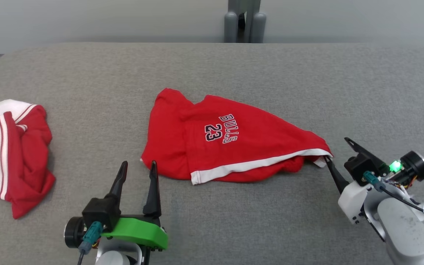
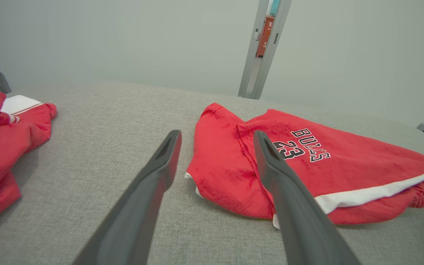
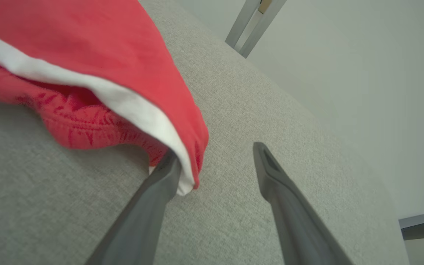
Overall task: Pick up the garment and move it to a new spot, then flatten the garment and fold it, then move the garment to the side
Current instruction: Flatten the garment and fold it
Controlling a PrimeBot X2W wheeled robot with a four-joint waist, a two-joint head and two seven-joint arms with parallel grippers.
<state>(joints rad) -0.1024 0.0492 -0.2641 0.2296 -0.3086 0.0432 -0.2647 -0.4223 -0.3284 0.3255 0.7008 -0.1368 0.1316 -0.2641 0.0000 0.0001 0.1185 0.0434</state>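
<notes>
worktop (image 1: 271, 70): grey fabric surface with rounded far corners.

red garment (image 1: 234, 147): lies near the middle of the worktop, loosely folded over on itself and not flat. the lettering (image 1: 222, 129) "bulls 23" faces up. a white hem band (image 1: 256, 165) runs along the near edge to the right corner.

left claw (image 1: 139, 163): jaws wide apart, holding nothing. its fingertips stand just beside the garment's near-left corner; whether either tip touches the cloth cannot be told. in the left wrist view the left claw (image 2: 216, 134) points across that corner, with one finger in front of the cloth.

right claw (image 1: 336, 148): at the garment's right corner, jaws apart. in the right wrist view the right claw (image 3: 215, 151) grips nothing. one finger (image 3: 149, 198) has its tip against the white-edged corner; the other stands clear over bare worktop.

second garment (image 1: 13, 154): red and white, crumpled, at the left edge of the worktop, well apart from the first.

grey post (image 1: 244, 22): upright behind the far edge.
</notes>
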